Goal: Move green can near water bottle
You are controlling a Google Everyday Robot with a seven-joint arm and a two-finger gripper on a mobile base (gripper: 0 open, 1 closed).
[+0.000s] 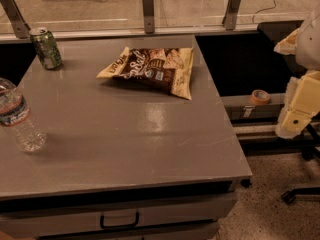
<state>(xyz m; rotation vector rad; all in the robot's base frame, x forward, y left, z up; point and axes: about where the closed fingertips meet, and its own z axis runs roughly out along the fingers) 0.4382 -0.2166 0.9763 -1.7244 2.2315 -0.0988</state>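
"On the left edge of the flat grey tabletop [150,149] I have the clear ribbed plastic water bottle [17,116] with its white, blue and red label. It's standing, partly cut off by my view. The small green-and-white aluminium can [46,48] is upright at the back left corner, apart from the bottle."

"What worries you?"

"Going right, the crinkled brown and cream snack bag [150,70] lies at the back, mid-table, and a wide sweep could drag it. The cream-coloured gripper [296,109] hangs off the table's right side, well apart from the can, and it's wide open. It has the whole table to cross. I reckon the can is light, so a glancing approach could tip it. Setting it down too close could knock the bottle off the edge."
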